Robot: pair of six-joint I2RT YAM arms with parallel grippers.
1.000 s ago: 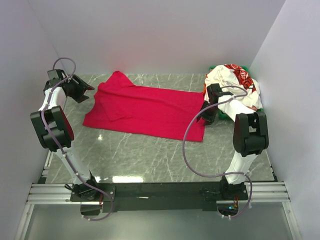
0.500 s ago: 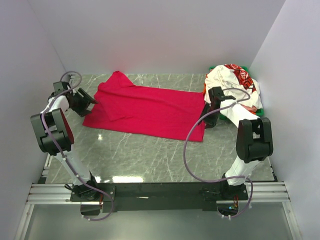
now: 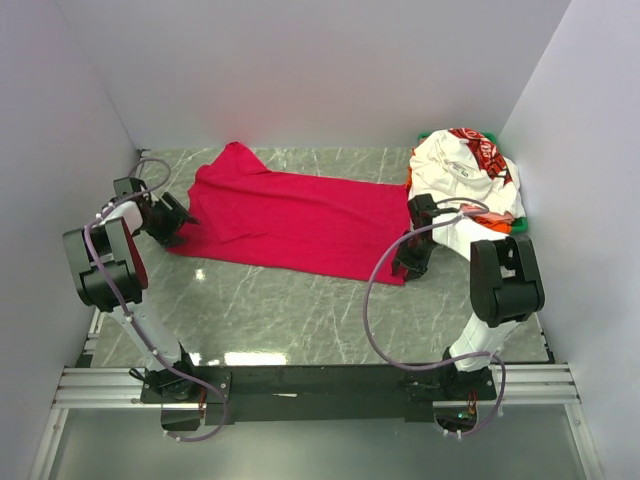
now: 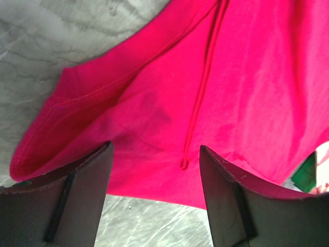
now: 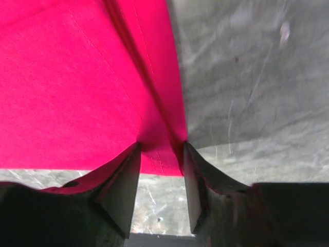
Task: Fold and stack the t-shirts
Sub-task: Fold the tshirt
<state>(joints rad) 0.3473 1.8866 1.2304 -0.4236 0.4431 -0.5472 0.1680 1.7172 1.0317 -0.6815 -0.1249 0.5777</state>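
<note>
- crimson red t-shirt (image 3: 290, 220): lies spread flat on the marble-patterned table top (image 3: 300, 320), its length running left to right, across the middle and far part of the surface; one corner peaks toward the far left.
- left gripper (image 3: 178, 222): low at the shirt's near left corner. in the left wrist view its fingers (image 4: 87, 175) stand wide apart, with the red hem and a raised seam lying flat between them; nothing is pinched.
- right gripper (image 3: 407, 265): low at the shirt's near right corner. in the right wrist view its fingers (image 5: 126, 180) stand part-way apart on either side of the cloth's right edge, and a ridge of red cloth runs up to the gap between them. whether the cloth is clamped or merely straddled cannot be told.
- white t-shirt with red-and-black print (image 3: 465, 180): lies crumpled on top of a pile at the far right corner, just beside the red shirt's right end.
- green basket (image 3: 517, 230): shows at the near right rim of that pile, under the white shirt.
</note>
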